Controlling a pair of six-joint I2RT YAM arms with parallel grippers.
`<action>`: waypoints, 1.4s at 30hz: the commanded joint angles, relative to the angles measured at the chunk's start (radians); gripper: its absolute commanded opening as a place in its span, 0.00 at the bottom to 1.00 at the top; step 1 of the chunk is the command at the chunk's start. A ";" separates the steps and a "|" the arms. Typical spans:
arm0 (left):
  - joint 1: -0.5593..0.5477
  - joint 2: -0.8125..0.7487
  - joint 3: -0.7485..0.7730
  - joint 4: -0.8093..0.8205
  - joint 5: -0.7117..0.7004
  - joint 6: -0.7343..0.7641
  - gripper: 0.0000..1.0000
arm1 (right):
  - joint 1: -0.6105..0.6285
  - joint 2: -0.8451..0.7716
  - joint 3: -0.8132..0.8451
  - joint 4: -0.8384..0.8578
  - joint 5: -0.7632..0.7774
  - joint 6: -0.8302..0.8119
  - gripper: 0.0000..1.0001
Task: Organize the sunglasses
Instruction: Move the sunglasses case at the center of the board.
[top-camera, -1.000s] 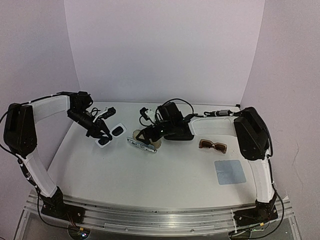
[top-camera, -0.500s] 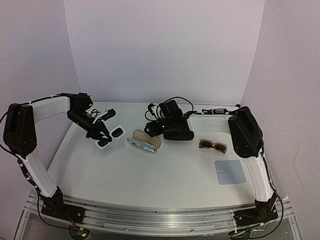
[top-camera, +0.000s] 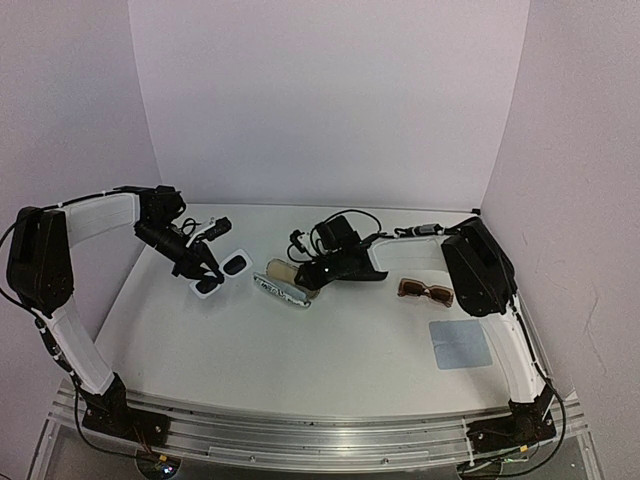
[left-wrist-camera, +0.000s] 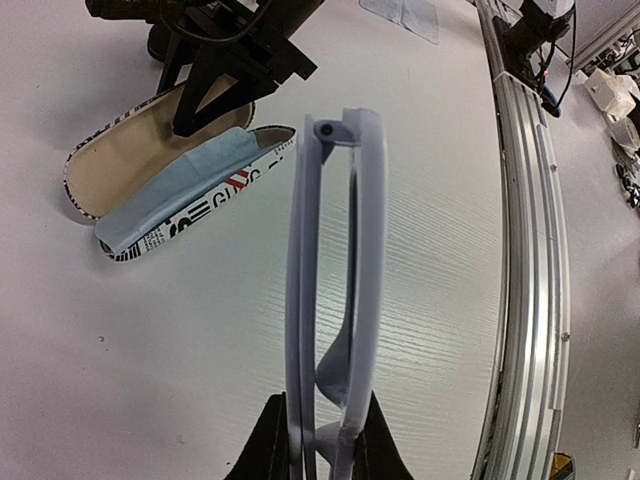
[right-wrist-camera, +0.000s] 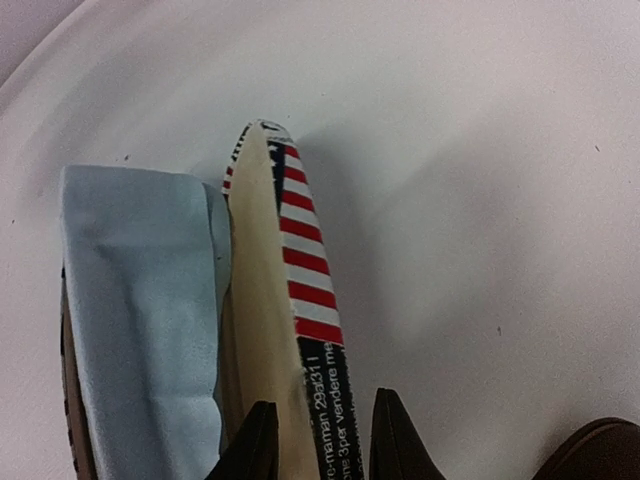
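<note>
The white sunglasses (left-wrist-camera: 367, 250), folded, hang above the table with my left gripper (left-wrist-camera: 318, 440) shut on them near the bridge. From above, that pair (top-camera: 235, 264) and the left gripper (top-camera: 207, 272) are at the back left. The brown sunglasses (top-camera: 425, 291) lie on the table at the right. The striped case (top-camera: 285, 283) lies open in the middle with a pale blue cloth (right-wrist-camera: 140, 320) inside. My right gripper (right-wrist-camera: 320, 440) straddles the case's raised lid (right-wrist-camera: 300, 290). Its jaws are narrow, and a gap shows beside the outer finger.
A black oval case (top-camera: 362, 270) sits just behind the right gripper. A second pale blue cloth (top-camera: 460, 343) lies flat at the front right. The left wrist view shows the striped case (left-wrist-camera: 160, 190) ahead and the table's metal rail (left-wrist-camera: 525, 250) to the right.
My right gripper has come down onto the striped case's lid, and its jaws have narrowed from wide to close around it. The left arm and the white sunglasses have held still.
</note>
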 joint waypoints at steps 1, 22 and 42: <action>0.001 -0.032 0.043 -0.005 0.030 0.001 0.10 | 0.003 -0.040 -0.021 0.013 -0.073 -0.086 0.16; -0.022 -0.013 0.036 -0.082 0.102 0.100 0.11 | 0.145 -0.401 -0.474 -0.006 -0.222 -0.477 0.00; -0.184 0.042 0.064 -0.228 0.134 0.117 0.11 | 0.197 -0.483 -0.434 0.007 -0.163 -0.399 0.64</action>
